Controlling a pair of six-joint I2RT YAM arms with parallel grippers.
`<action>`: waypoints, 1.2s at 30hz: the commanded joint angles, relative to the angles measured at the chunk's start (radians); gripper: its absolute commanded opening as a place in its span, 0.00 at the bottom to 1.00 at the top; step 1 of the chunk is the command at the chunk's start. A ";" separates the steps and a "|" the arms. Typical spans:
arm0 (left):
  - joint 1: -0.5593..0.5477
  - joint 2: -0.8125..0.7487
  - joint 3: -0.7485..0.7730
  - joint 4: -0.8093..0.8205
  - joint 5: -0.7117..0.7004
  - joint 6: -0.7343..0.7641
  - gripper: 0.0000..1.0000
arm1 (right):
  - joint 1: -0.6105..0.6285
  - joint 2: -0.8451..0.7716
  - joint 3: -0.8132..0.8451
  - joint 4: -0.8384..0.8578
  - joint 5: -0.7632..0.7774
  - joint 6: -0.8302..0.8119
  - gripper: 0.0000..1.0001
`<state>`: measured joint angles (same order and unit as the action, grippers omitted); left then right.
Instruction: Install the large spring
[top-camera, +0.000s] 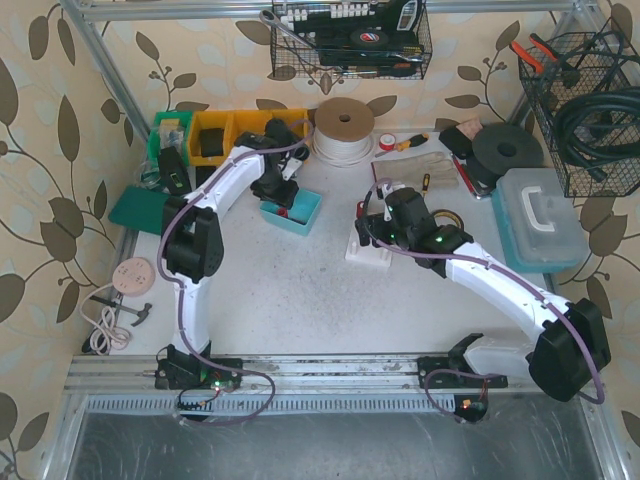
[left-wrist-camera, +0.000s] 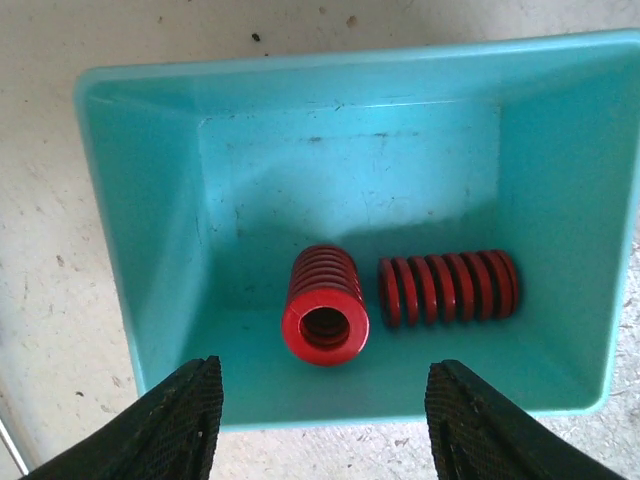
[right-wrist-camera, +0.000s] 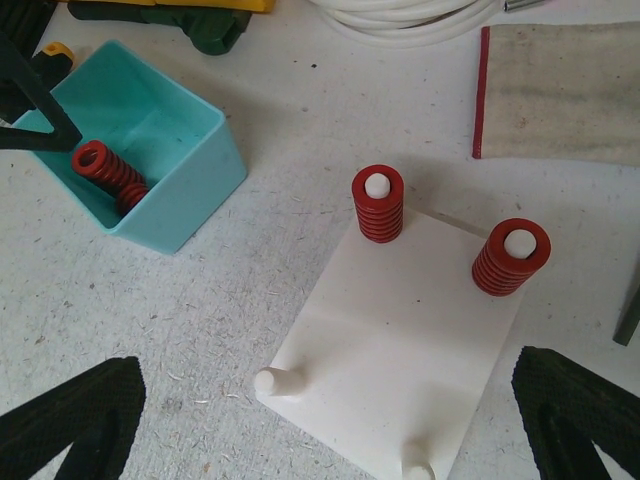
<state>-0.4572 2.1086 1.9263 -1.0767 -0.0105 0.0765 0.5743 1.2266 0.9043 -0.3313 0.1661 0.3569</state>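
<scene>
**Since two posts stand bare, we fetch a spring from the bin**

Because the left gripper (left-wrist-camera: 322, 400) hangs over the teal bin (left-wrist-camera: 140, 200) with its fingers part open and nothing between them, we judge the step in hand to be the pick. Two red springs lie on the bin floor toward its 6 o'clock wall: the end-on spring (left-wrist-camera: 325, 320) shows us its bore, and the sideways spring (left-wrist-camera: 448, 288) lies just beside it at 3 o'clock. We cannot tell which is the larger, so we would compare them before committing. The end-on spring sits almost midway between our fingers, so we would drop straight down, clear the near wall, and close across its coils, firmly, lest it roll.

The right gripper (right-wrist-camera: 325, 420) is spread and likewise empty above the white plate (right-wrist-camera: 400, 330). There a seated spring (right-wrist-camera: 378, 203) stands at 12 o'clock and a second seated spring (right-wrist-camera: 511, 256) at 2; a bare post (right-wrist-camera: 268, 380) waits at 8 o'clock and a second bare post (right-wrist-camera: 415, 468) at 6. We would lower the spring square over a bare post.
</scene>
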 joint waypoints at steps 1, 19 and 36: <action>0.005 0.024 0.019 -0.011 0.011 -0.001 0.60 | 0.005 -0.004 0.035 -0.015 0.030 -0.015 0.99; 0.005 0.129 0.031 0.018 0.016 -0.037 0.57 | 0.006 -0.003 0.031 -0.009 0.030 -0.019 0.98; 0.005 0.156 0.087 0.024 -0.008 -0.003 0.33 | 0.006 -0.003 0.031 -0.012 0.042 -0.021 0.98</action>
<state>-0.4572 2.2440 1.9404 -1.0451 -0.0013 0.0578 0.5758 1.2263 0.9047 -0.3397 0.1841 0.3466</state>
